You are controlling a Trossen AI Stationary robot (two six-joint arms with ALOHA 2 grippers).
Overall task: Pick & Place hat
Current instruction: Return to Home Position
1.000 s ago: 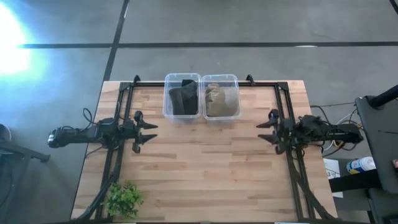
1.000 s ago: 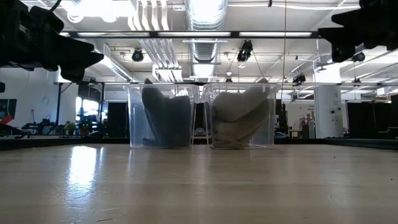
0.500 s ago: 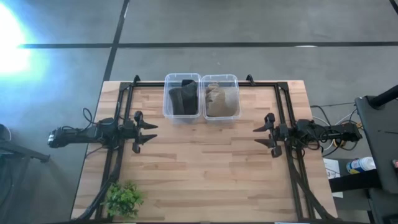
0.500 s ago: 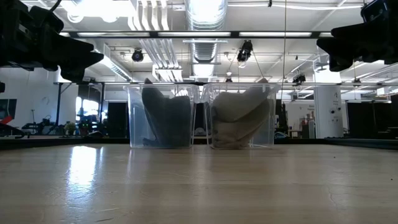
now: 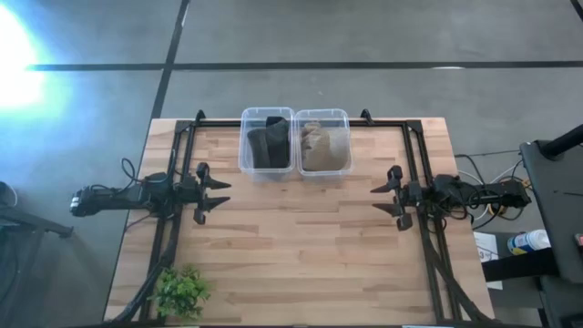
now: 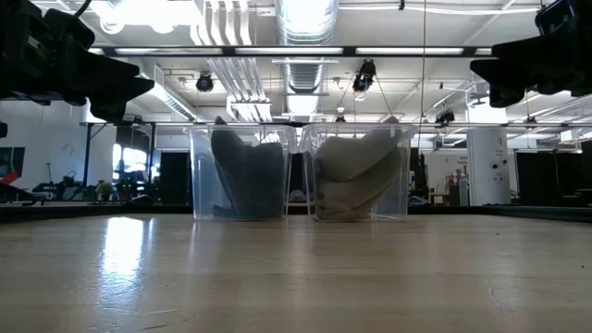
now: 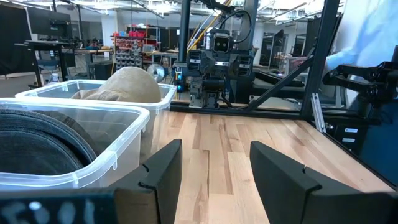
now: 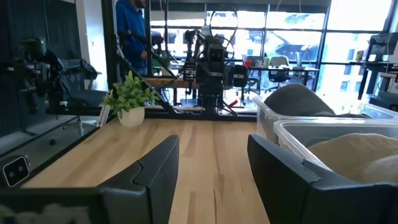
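Observation:
Two clear plastic bins stand side by side at the middle of the table's far edge. The left bin [image 5: 267, 144] holds a dark grey hat [image 6: 246, 174], the right bin [image 5: 322, 144] a tan hat [image 6: 355, 172]. Each hat rests on its bin's floor. My left gripper [image 5: 219, 194] is open and hovers above the left part of the table, pointing right; its wrist view shows the dark hat [image 7: 37, 140] and tan hat [image 7: 124, 84] beside it. My right gripper [image 5: 379, 197] is open above the right part of the table, pointing left, with both bins [image 8: 323, 130] off to its side.
A small potted plant [image 5: 180, 292] stands at the near left corner, also seen in the right wrist view [image 8: 130, 96]. Bare wood [image 5: 301, 237] lies between the two grippers. Black frame rails [image 5: 419, 155] run along the table's sides. A person in blue [image 8: 132, 31] stands beyond the table.
My right gripper has shifted a little toward the table's left and near edge, staying open, then kept still. The left arm and both hats have not moved.

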